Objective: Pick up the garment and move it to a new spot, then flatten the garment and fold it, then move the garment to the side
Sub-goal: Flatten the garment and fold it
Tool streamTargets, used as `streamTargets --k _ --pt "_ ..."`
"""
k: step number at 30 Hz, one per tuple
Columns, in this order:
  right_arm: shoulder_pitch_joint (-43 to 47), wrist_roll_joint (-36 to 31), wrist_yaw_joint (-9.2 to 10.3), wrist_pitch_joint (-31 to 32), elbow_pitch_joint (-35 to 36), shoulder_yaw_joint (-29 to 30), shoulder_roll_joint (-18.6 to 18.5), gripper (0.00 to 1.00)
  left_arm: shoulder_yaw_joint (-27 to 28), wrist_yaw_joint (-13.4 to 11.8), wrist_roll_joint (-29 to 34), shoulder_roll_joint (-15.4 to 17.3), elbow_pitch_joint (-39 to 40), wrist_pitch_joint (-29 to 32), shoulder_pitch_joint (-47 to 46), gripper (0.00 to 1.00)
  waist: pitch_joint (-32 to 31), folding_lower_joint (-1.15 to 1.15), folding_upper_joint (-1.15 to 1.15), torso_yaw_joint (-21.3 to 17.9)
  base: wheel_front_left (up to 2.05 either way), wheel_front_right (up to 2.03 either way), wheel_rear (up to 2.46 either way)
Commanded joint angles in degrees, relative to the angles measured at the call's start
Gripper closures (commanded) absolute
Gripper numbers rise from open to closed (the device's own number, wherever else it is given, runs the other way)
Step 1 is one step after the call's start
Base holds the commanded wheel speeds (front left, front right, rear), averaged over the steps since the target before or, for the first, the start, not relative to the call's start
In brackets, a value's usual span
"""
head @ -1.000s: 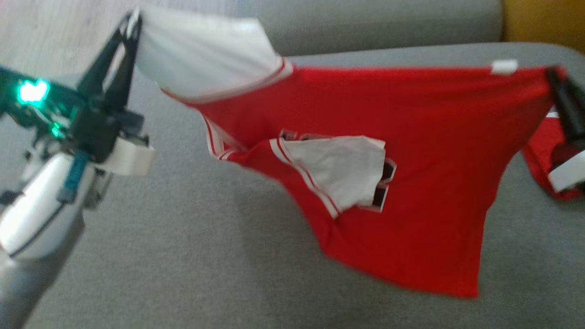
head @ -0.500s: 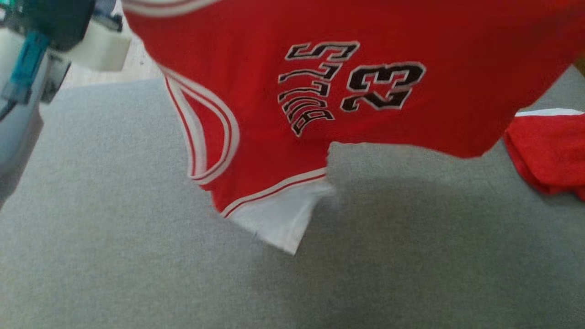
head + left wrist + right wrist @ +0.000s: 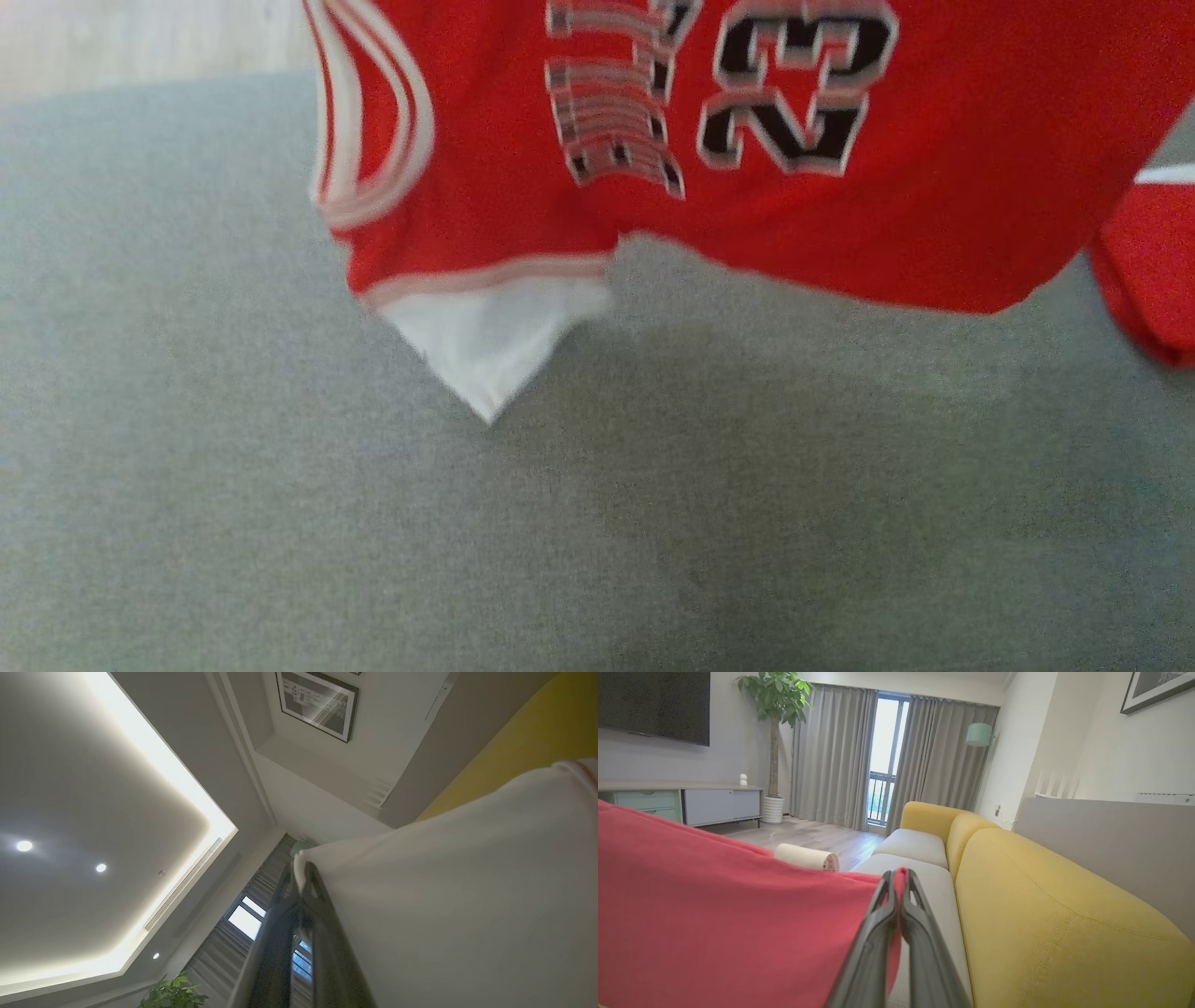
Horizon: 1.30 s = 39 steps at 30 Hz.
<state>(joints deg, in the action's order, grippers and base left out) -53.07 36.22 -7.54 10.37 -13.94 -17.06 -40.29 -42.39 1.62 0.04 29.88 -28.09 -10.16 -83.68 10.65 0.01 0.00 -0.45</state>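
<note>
You're dangling the jersey (image 3: 934,243) above the grey couch cushion (image 3: 280,523), stretching it left to right, number sideways, soft white pointed corner aiming down at the cushion. Your left gripper (image 3: 299,875) is pinching the white cloth, your right gripper (image 3: 899,877) is clamping the red edge. Top is getting cropped, lettering's blurring.

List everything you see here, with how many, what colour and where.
jersey: one, red with white trim, held above the seat
cloth: one, red, on the seat at right
seat: one, grey, under the jersey
sofa back: one, yellow, beside the seat
plant: one, green, by the curtains
curtains: two, grey, at the window
TV: one, black, on the wall
left gripper: one, dark, shut on jersey's white part
right gripper: one, dark, shut on jersey's red edge
</note>
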Motion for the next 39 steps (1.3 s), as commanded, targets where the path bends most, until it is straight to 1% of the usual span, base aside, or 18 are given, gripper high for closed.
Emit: streamTargets --k 1,3,5,8,11,13,18,23,26,29,35,36,39 --pt "-3.21 -0.2 0.05 -0.87 -0.35 -0.63 0.15 1.0 1.98 0.11 0.86 1.41 -1.0 -0.02 -5.29 1.0 5.2 -0.01 0.0 0.01 0.0 0.0 0.0" --pt "-8.34 -0.54 0.05 -3.18 -4.6 -1.86 1.9 1.0 1.58 0.14 2.26 0.2 -4.68 -1.74 -9.93 1.0 8.41 -0.01 0.0 -0.17 0.0 0.0 0.0" --pt "-13.03 -2.35 0.05 -6.02 -8.54 -4.24 3.22 1.0 0.28 -0.27 4.88 -0.43 -7.57 -3.63 -14.3 1.0 11.19 -0.01 0.0 -0.42 0.0 0.0 0.0" --pt "-19.68 -4.41 0.05 -11.86 -14.24 -6.24 5.34 1.0 -0.76 -1.98 7.65 -0.76 -10.78 -4.68 -19.88 1.0 14.23 -0.01 0.0 -1.15 0.0 0.0 0.0" --pt "-24.9 -6.09 0.05 -18.49 -19.22 -6.69 7.12 1.0 -2.09 -3.93 9.4 -0.54 -8.71 -4.8 -24.05 1.0 16.47 -0.01 0.0 -1.66 0.0 0.0 0.0" --pt "-26.8 -7.3 0.05 -21.79 -22.05 -7.7 7.72 1.0 -2.75 -5.28 9.15 -0.16 -6.12 -4.81 -24.72 1.0 17.31 -0.01 0.0 -1.66 0.0 0.0 0.0" --pt "-27.97 -7.98 0.05 -24.56 -26.91 -11.04 6.98 1.0 -3.07 -7.2 5.26 1.31 -0.82 -4.83 -21.68 1.0 19.42 -0.01 0.0 -0.33 0.0 0.0 0.0" --pt "-25.34 -6.05 0.05 -25.27 -29.61 -13.19 6.04 1.0 -3.36 -8.84 0.98 3.28 4.79 -4.83 -13.34 1.0 20.17 -0.01 0.0 1.37 0.0 0.0 0.0" --pt "-21.53 -4.39 0.05 -25.33 -29.19 -13.17 5.43 1.0 -3.31 -10.16 -1.86 4.54 8.63 -4.83 -6.01 1.0 19.04 -0.01 0.0 2.07 0.0 0.0 0.0" --pt "-15.56 -2.64 0.05 -25.34 -28.02 -12.14 4.71 1.0 -3.38 -10.76 -5.11 6.05 12.39 -4.83 2.83 1.0 16.63 -0.01 0.0 2.62 0.0 0.0 0.0" --pt "-0.07 1.88 0.05 -25.35 -24.7 -9.28 3.86 1.0 -1.68 -12.75 -12.76 9.44 19.28 -4.84 23.02 1.0 9.85 -0.01 0.0 2.68 0.0 0.0 0.0" --pt "-0.07 1.88 0.05 -25.35 -24.7 -9.28 3.86 1.0 -1.68 -12.75 -12.76 9.44 19.28 -4.84 23.02 1.0 9.85 -0.01 0.0 2.68 0.0 0.0 0.0" --pt "7.67 3.45 0.05 -25.36 -22.86 -9.37 3.3 1.0 -0.85 -13.44 -16.15 10.96 23.89 -4.84 33.57 1.0 6.39 -0.01 0.0 2.38 0.0 0.0 0.0"
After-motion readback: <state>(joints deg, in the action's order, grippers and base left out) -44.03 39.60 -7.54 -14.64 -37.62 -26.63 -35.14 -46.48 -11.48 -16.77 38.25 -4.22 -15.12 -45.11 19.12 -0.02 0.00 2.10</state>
